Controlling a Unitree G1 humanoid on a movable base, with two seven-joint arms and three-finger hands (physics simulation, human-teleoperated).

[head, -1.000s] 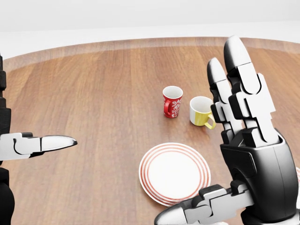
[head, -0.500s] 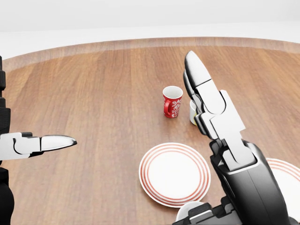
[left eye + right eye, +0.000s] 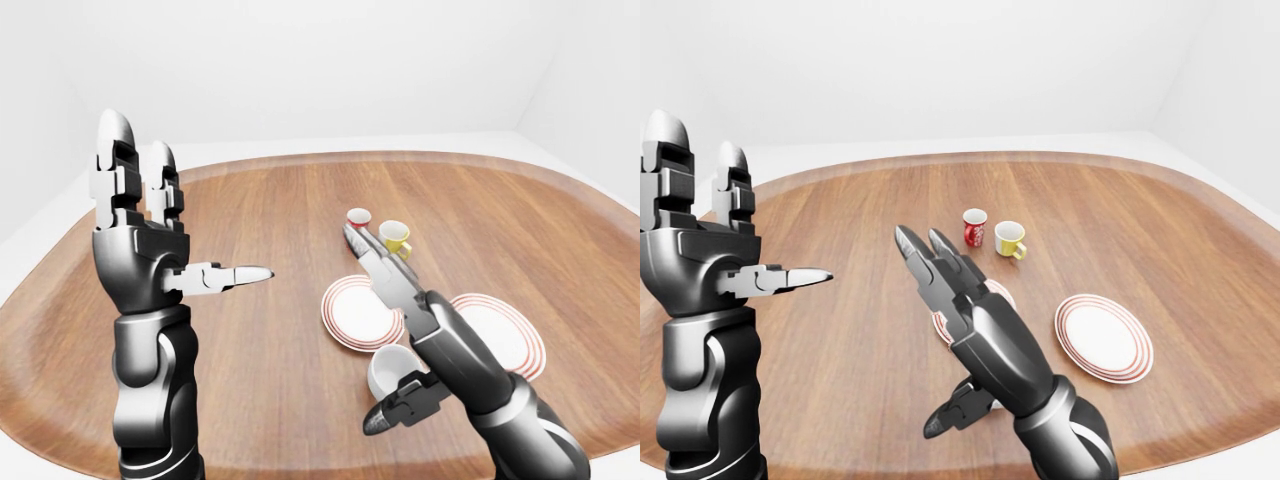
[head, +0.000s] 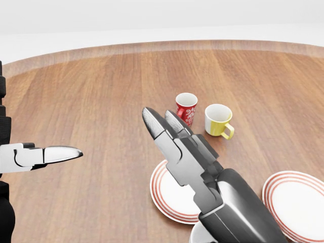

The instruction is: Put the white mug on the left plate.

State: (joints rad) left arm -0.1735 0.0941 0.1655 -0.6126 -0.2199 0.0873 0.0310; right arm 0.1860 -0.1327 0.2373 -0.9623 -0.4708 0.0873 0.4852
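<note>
Reaching for the white mug [image 3: 392, 368] near the table's [image 3: 250, 420] bottom edge — right hand [image 3: 385, 285] spread, holding nothing; next, fingers must close round it, then lift to the left plate [image 3: 352, 318].

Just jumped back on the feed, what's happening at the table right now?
Nothing is grasped. The right hand is held high above the table, fingers open, with the white mug standing on the wooden table beneath its palm, off the left plate. The left hand is raised upright and open, away from everything. A red mug and a yellow mug stand beyond the plate, and the right plate is bare.
</note>
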